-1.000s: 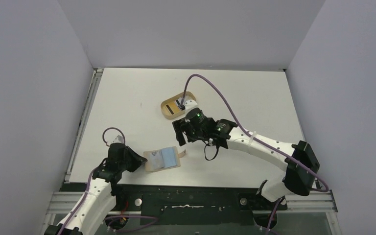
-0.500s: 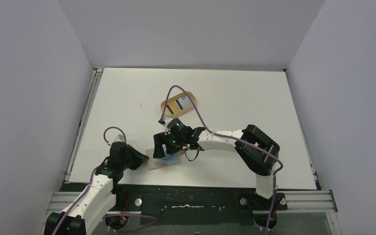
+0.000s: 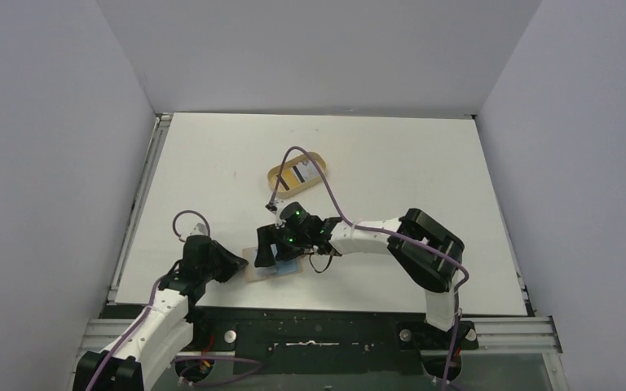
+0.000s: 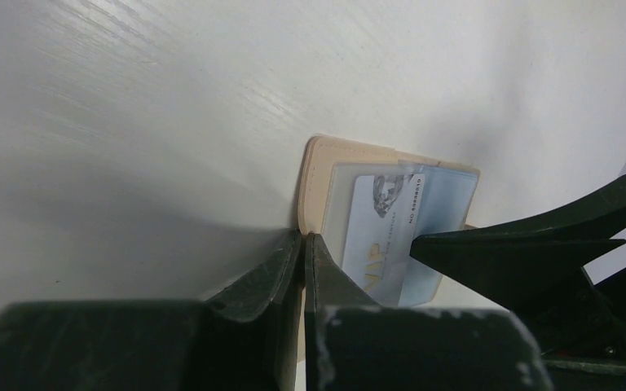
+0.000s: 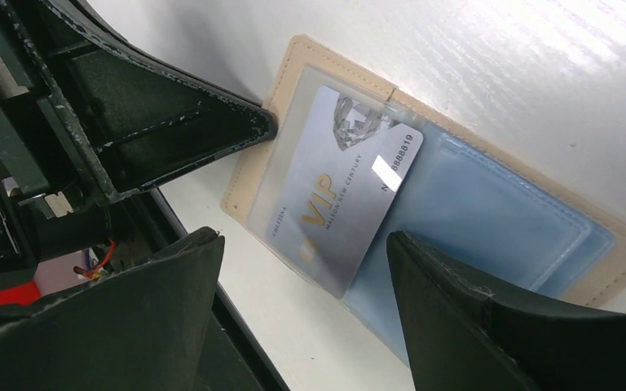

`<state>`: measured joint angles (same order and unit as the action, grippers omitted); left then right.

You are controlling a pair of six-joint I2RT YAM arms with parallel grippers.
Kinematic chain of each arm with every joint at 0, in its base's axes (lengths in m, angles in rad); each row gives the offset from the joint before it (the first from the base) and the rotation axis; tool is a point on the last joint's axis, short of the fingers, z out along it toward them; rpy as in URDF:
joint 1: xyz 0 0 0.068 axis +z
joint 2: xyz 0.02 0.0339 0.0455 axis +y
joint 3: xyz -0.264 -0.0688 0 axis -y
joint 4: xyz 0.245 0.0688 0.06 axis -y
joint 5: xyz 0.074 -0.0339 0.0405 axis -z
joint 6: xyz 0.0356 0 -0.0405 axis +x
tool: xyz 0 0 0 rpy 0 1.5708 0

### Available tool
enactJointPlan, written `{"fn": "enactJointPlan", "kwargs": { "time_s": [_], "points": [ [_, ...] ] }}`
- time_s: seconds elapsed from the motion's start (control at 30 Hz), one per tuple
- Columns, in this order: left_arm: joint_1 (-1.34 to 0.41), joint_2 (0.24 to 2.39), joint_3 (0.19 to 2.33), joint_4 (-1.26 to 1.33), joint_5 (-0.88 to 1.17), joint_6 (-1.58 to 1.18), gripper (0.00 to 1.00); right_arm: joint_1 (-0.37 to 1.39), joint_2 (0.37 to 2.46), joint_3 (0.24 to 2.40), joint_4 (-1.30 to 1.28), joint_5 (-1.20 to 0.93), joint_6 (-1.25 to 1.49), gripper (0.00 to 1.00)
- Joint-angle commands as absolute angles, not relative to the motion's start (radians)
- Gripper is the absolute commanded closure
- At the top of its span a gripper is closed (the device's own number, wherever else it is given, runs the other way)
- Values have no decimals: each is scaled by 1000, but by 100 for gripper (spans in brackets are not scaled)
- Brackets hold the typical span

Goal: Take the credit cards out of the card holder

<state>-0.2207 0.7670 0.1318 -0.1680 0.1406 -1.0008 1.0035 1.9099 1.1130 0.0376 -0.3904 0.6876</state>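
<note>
The card holder (image 5: 489, 212) lies open near the table's front edge, tan outside and light blue inside. A silver-blue credit card (image 5: 334, 195) marked VIP sits in its clear left pocket, one corner poking out. My left gripper (image 4: 303, 236) is shut on the holder's tan left edge (image 4: 319, 163). My right gripper (image 5: 303, 239) hovers open just above the card, one finger on each side and neither touching it. From above, the right gripper (image 3: 273, 254) hides most of the card holder (image 3: 254, 273). The left gripper (image 3: 240, 265) sits at the holder's left edge.
An oval wooden tray (image 3: 275, 175) sits further back mid-table with pale, black-striped cards (image 3: 301, 173) in it. The right arm's purple cable (image 3: 326, 183) loops over the tray. The table's front edge and black rail (image 3: 310, 314) run close below the holder.
My right gripper has swung from the tray down and left to the open card holder, then dropped slightly closer over it. The left gripper has kept its hold.
</note>
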Motion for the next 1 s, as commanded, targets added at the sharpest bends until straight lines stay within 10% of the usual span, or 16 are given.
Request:
{"fn": "enactJointPlan", "kwargs": {
  "time_s": [0.0, 0.97],
  "points": [
    [-219, 781, 141, -247, 76, -960, 100, 1030, 1929, 1099, 114, -383, 713, 25],
    [-220, 730, 138, -291, 72, -957, 100, 1015, 2013, 973, 759, -575, 1093, 44]
  ]
}}
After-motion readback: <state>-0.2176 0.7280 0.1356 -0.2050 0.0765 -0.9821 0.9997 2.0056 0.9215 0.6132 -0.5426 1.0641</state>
